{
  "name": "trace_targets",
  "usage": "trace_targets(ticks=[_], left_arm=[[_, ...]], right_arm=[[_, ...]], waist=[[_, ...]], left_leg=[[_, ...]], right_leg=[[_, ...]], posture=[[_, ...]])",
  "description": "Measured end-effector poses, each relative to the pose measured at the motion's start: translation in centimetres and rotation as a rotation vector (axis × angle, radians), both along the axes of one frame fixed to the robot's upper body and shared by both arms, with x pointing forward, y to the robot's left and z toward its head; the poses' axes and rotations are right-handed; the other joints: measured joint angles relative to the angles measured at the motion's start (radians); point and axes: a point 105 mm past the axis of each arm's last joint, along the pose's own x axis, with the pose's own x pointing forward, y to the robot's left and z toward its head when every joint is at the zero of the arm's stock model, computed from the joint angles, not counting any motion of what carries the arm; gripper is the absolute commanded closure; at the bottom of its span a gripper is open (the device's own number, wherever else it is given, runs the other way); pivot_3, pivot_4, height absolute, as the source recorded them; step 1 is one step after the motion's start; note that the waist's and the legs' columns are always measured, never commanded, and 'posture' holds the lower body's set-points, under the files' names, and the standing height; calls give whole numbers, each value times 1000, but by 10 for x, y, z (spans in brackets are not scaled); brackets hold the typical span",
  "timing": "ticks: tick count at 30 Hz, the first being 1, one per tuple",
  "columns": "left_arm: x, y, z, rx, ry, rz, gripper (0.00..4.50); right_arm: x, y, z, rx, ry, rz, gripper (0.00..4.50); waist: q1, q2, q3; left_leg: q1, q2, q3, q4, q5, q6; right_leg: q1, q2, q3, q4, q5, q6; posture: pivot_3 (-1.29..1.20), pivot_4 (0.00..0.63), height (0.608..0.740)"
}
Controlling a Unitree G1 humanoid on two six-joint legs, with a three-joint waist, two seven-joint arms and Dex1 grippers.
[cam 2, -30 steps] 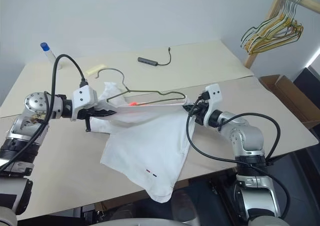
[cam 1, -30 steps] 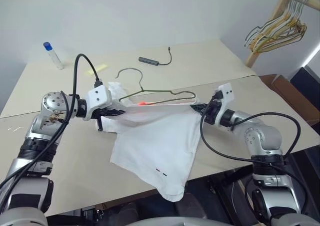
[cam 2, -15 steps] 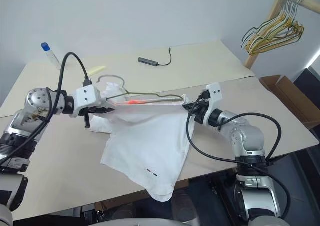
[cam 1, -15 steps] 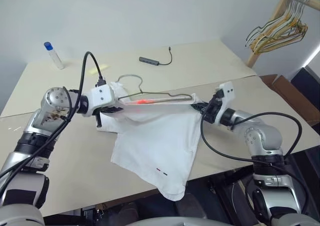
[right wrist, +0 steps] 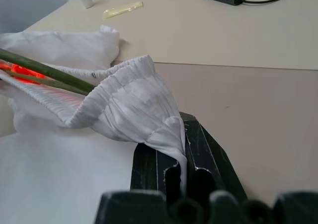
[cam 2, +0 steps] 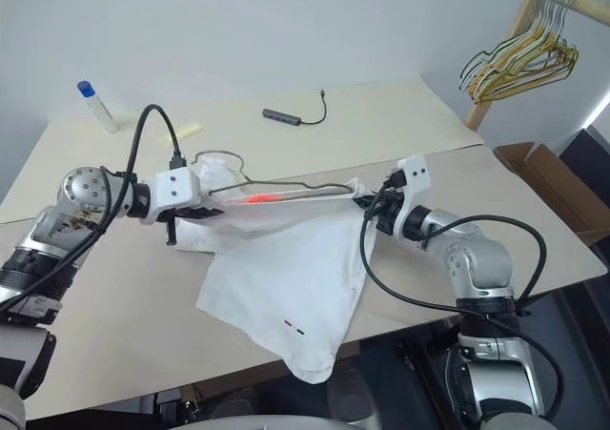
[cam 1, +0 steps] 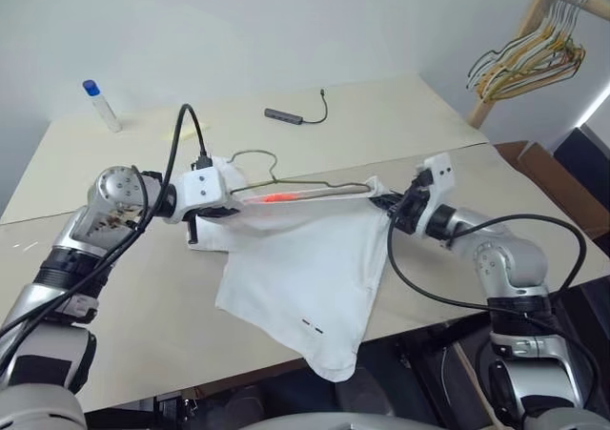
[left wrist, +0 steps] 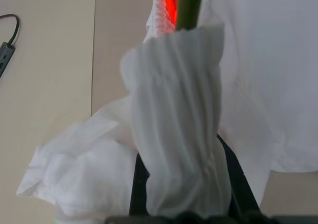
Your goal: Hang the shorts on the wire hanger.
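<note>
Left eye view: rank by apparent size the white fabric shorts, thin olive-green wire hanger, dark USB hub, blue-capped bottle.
1. White fabric shorts
2. Thin olive-green wire hanger
3. Dark USB hub and blue-capped bottle: look alike in size, and both sit far back, so unranked.

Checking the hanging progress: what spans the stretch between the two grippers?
The shorts waistband, pinched by left gripper and right gripper, with the wire hanger running along it; head views show it.

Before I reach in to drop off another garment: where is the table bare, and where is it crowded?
Bare: the far table right of the dark USB hub, and the near-left corner below the left tool. Crowded: the middle, where white fabric shorts and thin olive-green wire hanger stretch to the right tool.
</note>
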Motion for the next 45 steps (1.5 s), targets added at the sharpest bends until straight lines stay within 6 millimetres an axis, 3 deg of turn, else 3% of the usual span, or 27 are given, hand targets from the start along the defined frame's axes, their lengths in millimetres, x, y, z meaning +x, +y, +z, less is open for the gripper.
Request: trace_targets(ticks=[6,11,18,23,25,26,28,29,30,31,34,37,41,45], left_arm=[[13,-1,7,64,-64,8,4500],[12,-8,1,85,-54,-24,4500],[14,-11,3,96,-59,-36,4500],[14,-11,3,112,-61,-36,4500],[14,-10,3,117,-61,-34,4500],[16,0,-1,145,-46,2,4500],[13,51,-16,239,35,176,4500],[5,87,-26,289,97,296,4500],[3,94,-28,296,111,320,4500],[3,95,-29,298,116,329,4500],[8,73,-29,261,97,268,4500],[9,71,-28,256,94,261,4500],[12,70,-21,234,79,264,4500],[16,61,-10,189,55,234,4500]], right_arm=[[-12,-7,15,-77,-81,120,4487],[-26,-15,15,-308,-182,251,4487],[-30,-15,35,-524,-312,387,4487],[-34,-12,36,-657,-366,477,4487],[-33,-13,37,-658,-366,477,3982],[-30,-17,38,-661,-359,459,3817],[-23,-42,40,-682,-318,372,3125],[-20,-62,40,-683,-275,304,2740],[-20,-65,41,-680,-269,290,2527],[-19,-65,43,-669,-273,284,2144],[-21,-49,43,-617,-296,328,1058],[-21,-47,40,-600,-279,327,67],[-18,-42,41,-571,-265,327,67],[-13,-17,55,-538,-289,389,67]], waist=[[-1,0,0],[-7,0,0],[-35,0,0],[-49,0,0],[-50,0,0],[-51,0,0],[-63,0,0],[-70,0,0],[-71,0,0],[-68,0,0],[-45,0,0],[-36,0,0],[-30,0,0],[-33,0,0]], left_leg=[[-1,-1,0,0,0,0],[-2,-1,2,1,0,1],[-2,0,2,1,0,1],[-2,0,2,1,0,1],[-2,0,2,1,0,1],[-1,0,2,1,0,1],[1,0,3,-1,-1,1],[1,1,2,-1,-1,1],[1,1,2,-1,-1,1],[1,1,1,-1,-1,1],[0,1,1,1,0,1],[-1,1,1,1,-1,1],[-2,1,1,1,-1,1],[-1,1,2,1,-1,1]], right_leg=[[0,0,0,-2,0,0],[0,-1,0,-4,0,1],[1,0,0,-5,0,1],[1,-1,0,-5,-1,1],[1,-1,0,-5,-1,1],[1,-1,0,-5,-1,1],[1,0,1,-4,-1,1],[1,1,0,-3,-1,1],[1,1,0,-2,-1,1],[1,0,0,-2,-1,1],[2,0,0,-4,-1,1],[1,-1,0,-4,-1,1],[1,-1,0,-4,-1,1],[1,-1,0,-3,-1,1]], posture=[[-253,0,740],[-272,0,740],[-274,0,740],[-264,0,740],[-257,0,740],[-253,0,740],[-251,0,740],[-248,0,740],[-248,0,740],[-247,0,740],[-245,0,740],[-244,0,740],[-243,0,740],[-237,0,740]])
